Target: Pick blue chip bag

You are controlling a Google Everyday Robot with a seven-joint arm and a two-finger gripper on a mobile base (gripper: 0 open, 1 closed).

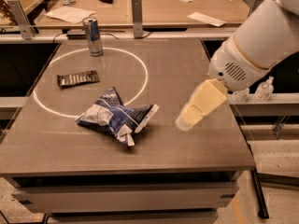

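The blue chip bag (pixel 115 117) lies crumpled on the table, left of centre, at the lower edge of a white circle marked on the top. It is dark blue with white and light-blue print and a white crimped end pointing right. My gripper (pixel 187 122) comes in from the upper right on a large white arm (pixel 254 45). Its cream-coloured fingers hang over the table to the right of the bag, apart from it, with a stretch of bare tabletop between them.
A flat dark brown-silver wrapper (pixel 78 79) lies inside the circle at the left. A tall blue-silver can (pixel 93 36) stands at the circle's far edge. The brown table (pixel 196 148) ends near the front. A second table with papers (pixel 70 14) stands behind.
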